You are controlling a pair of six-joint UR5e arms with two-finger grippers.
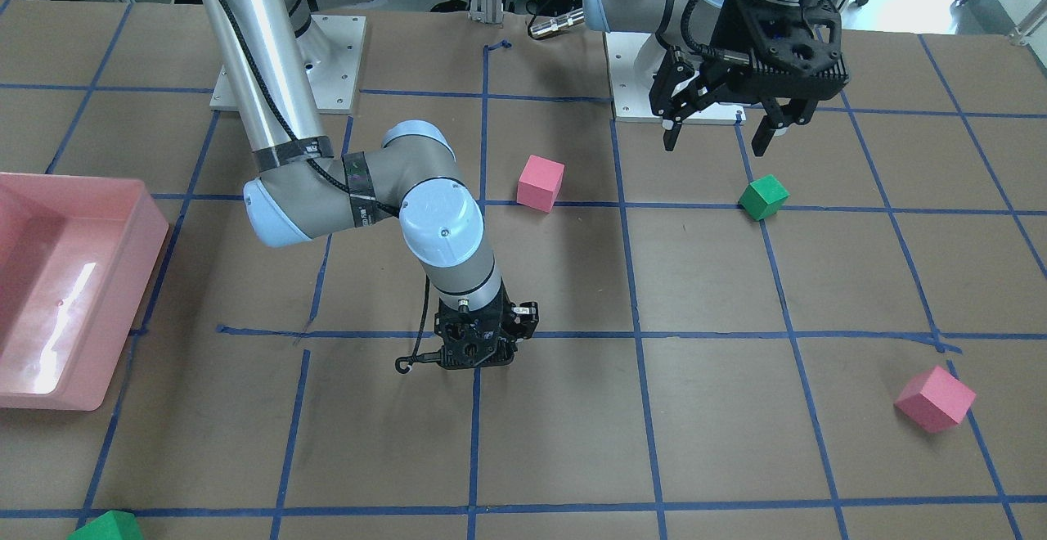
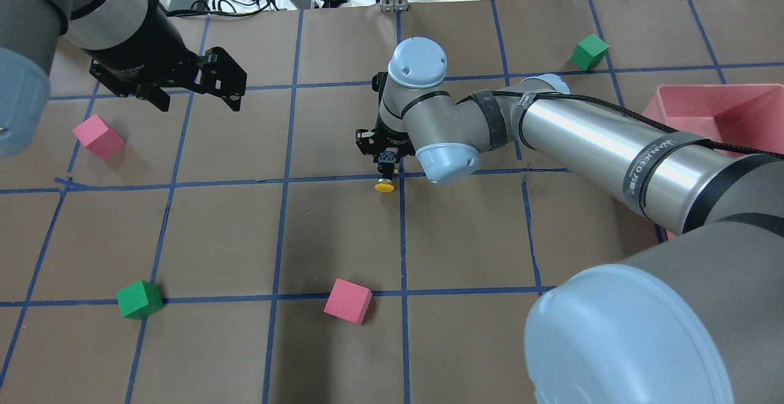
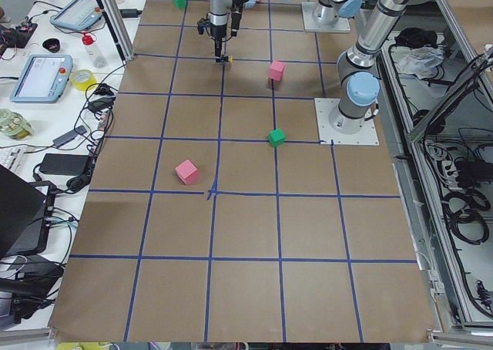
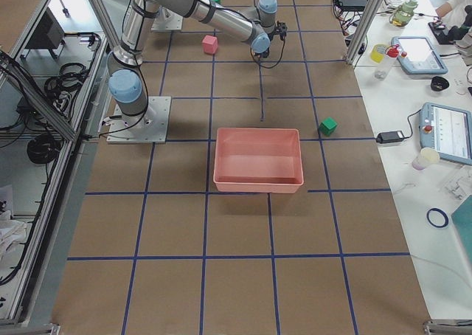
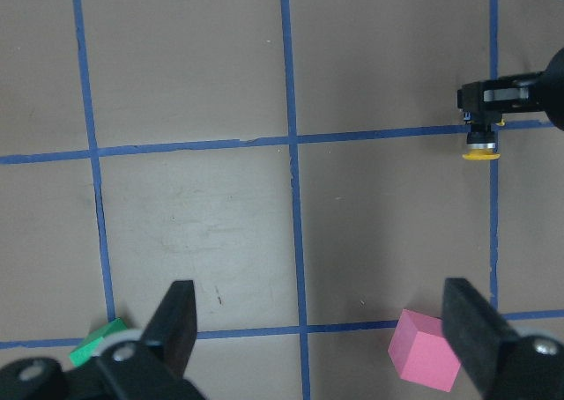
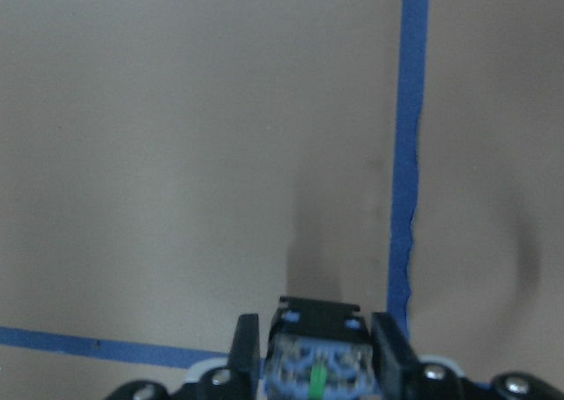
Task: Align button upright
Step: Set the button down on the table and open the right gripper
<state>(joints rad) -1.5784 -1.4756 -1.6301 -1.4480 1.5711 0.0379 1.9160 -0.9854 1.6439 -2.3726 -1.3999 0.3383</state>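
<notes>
The right claw (image 2: 385, 160) is pointing straight down at the counter (image 2: 465, 232) and is clenching the button (image 2: 384, 186) by its black body. In the right wrist view its two fingers (image 6: 246, 347) are pressing on either side of the button's base end. The yellow cap is sticking out sideways from under the claw toward the robot's side, so the button is lying on its side rather than standing upright. Whether it is touching the counter is not showing clearly. It is sitting just beside a crossing of blue tape lines (image 2: 401, 177) near the counter's middle. The nearest pink cube (image 2: 347, 300) is lying well apart from it, toward the robot, and a green cube (image 2: 139, 299) is lying farther off to the left. The left claw (image 2: 199, 105) is hovering above the counter well away from the button, its jaws spread wide and gripping nothing. A pink tray (image 2: 692, 101) is sitting at the counter's right end.
</notes>
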